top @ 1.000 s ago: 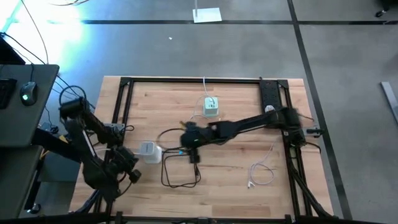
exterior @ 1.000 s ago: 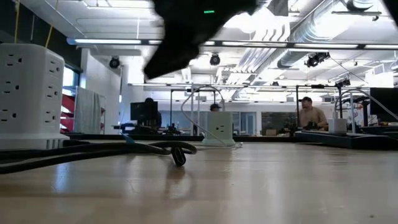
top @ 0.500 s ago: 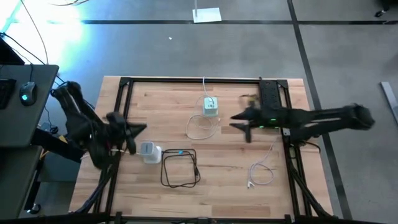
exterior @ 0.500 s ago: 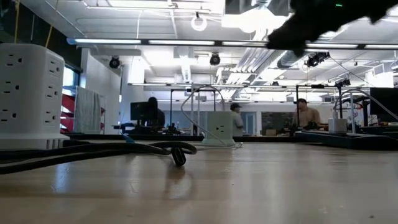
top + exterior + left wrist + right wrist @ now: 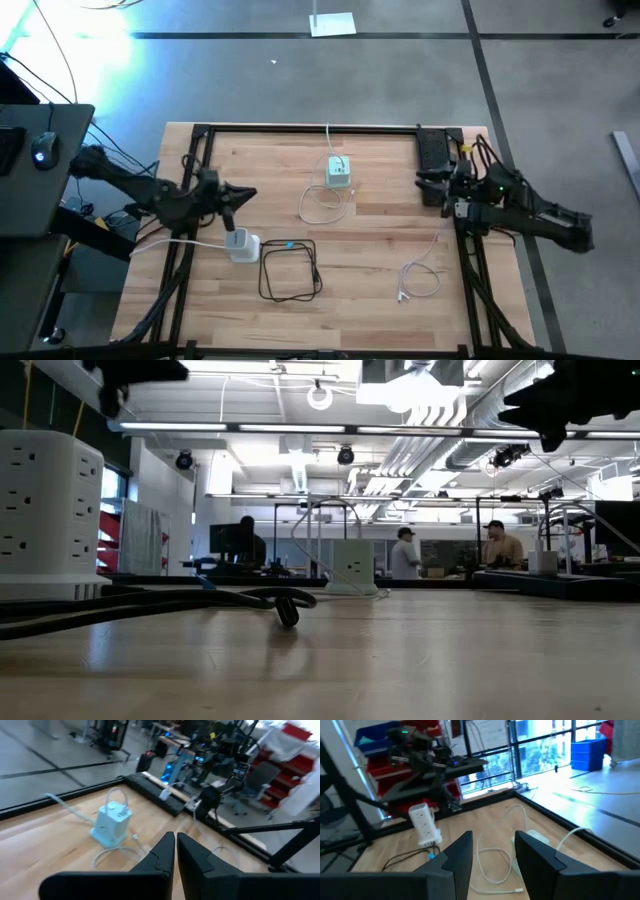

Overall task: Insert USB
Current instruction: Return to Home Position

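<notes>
Both arms are up and clear of the worktop [image 5: 375, 245], and this looks like the wrap-up. The left tool [image 5: 175, 840] hangs above the left edge of the worktop, near the white outlet tower [image 5: 240, 244], with its fingers pressed together and nothing between them. Over on the right edge, the right tool [image 5: 493, 840] is lifted off by the black power strip [image 5: 432, 150], its fingers spread apart and empty too.

Now the goods. The black charger cable [image 5: 180, 601] lies in a loose coil on the wood just beside the outlet tower, and one end runs right up to the tower's side. From above that reads as plugged in, though the joint itself is too small to be sure. Further back, mid-worktop, sits the pale teal power cube [image 5: 112, 822], with the white charger cable [image 5: 304, 206] looping in front of it and its end meeting the cube's side. That one looks seated as well.

One more thin white cable [image 5: 420, 275] lies loose towards the right front, well apart from either socket and joined to nothing I can see.

So my call: the plugging appears finished and neither tool carries anything. All that is left is for the arms to fold back to rest.
</notes>
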Robot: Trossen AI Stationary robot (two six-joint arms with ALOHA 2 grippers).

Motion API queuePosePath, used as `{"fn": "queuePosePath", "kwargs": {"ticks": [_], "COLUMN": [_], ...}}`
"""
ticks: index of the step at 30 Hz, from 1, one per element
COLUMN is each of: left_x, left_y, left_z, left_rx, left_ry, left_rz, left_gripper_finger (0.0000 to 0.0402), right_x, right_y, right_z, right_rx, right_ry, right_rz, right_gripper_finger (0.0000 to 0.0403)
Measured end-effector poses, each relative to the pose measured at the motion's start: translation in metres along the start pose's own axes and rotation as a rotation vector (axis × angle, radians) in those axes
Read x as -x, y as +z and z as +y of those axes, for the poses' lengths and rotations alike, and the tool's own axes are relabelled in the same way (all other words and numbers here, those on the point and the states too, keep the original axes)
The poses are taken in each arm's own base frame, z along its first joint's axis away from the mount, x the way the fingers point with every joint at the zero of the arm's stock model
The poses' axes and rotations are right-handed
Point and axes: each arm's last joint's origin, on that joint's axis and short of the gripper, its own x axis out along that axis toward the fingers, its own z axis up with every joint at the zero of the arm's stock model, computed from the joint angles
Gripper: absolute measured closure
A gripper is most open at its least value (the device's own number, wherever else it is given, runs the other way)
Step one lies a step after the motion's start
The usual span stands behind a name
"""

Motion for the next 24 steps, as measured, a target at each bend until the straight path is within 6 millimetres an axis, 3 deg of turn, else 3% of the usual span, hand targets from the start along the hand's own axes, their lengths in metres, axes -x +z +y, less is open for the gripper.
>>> {"fn": "queuePosePath", "kwargs": {"ticks": [4, 7, 16, 19, 24], "left_x": [-0.016, -0.022, -0.016, -0.013, -0.009], "left_y": [-0.013, -0.019, -0.039, -0.05, -0.068], "left_z": [0.02, 0.032, 0.059, 0.068, 0.08], "left_rx": [-0.019, -0.056, -0.105, -0.1, -0.062], "left_ry": [-0.018, 0.023, 0.076, 0.071, 0.024], "left_rz": [-0.044, -0.075, -0.122, -0.157, -0.242], "left_gripper_finger": [0.0401, 0.0402, 0.0401, 0.0401, 0.0401], "right_x": [0.0, -0.009, -0.029, -0.029, -0.029], "right_y": [-0.002, -0.017, -0.07, -0.073, -0.081], "right_z": [-0.003, -0.009, -0.025, -0.027, -0.028], "right_rx": [-0.042, -0.076, -0.032, -0.003, -0.171], "right_ry": [-0.043, -0.112, -0.2, -0.271, -0.26], "right_rz": [-0.041, -0.082, -0.185, -0.156, -0.094], "right_gripper_finger": [0.0275, 0.0275, 0.0275, 0.0275, 0.0275]}}
